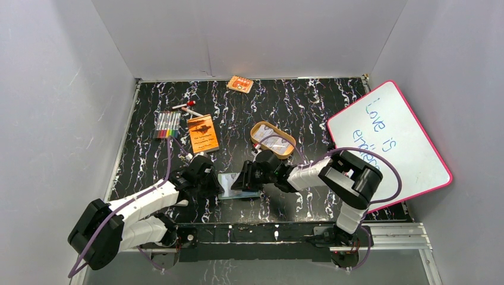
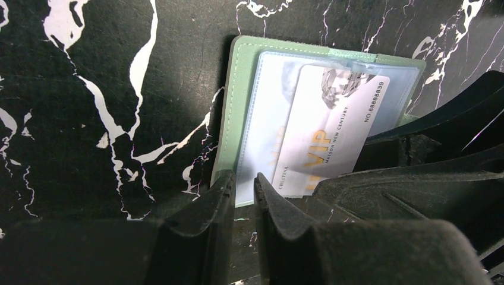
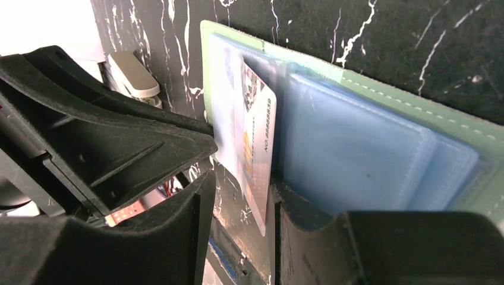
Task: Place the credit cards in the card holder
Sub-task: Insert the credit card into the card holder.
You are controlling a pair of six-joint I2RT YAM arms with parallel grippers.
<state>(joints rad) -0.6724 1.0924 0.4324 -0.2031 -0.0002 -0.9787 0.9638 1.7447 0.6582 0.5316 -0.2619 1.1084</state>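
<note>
one black, white-veined desk point(image 1: 297, 107) carries everything. a pink-rimmed whiteboard point(image 1: 410, 148) leans along its right side. the left arm point(image 1: 142, 202) and the right arm point(image 1: 350, 175) reach in from the near edge and meet at the near centre. they crowd the card holder point(image 1: 229, 185) from both sides and hide most of it from above.

beyond the left arm lie an orange booklet point(image 1: 202, 133) and a row of markers point(image 1: 167, 124). a tan oval tray point(image 1: 289, 148) sits just beyond the right gripper point(image 3: 241, 190). a small orange-and-white packet point(image 1: 240, 84) lies at the far edge.

the holder lies open on the desk with its pale blue sleeves point(image 3: 356, 154) showing. one credit card point(image 2: 333, 130) sits aslant, its far corner under a clear sleeve. the right gripper's body covers the card's near right corner.

the right fingers stand parted, with the card's near corner between them. the left gripper point(image 2: 242, 184) has its fingers almost together, tips at the holder's near left edge. i cannot tell whether they nip it.
</note>
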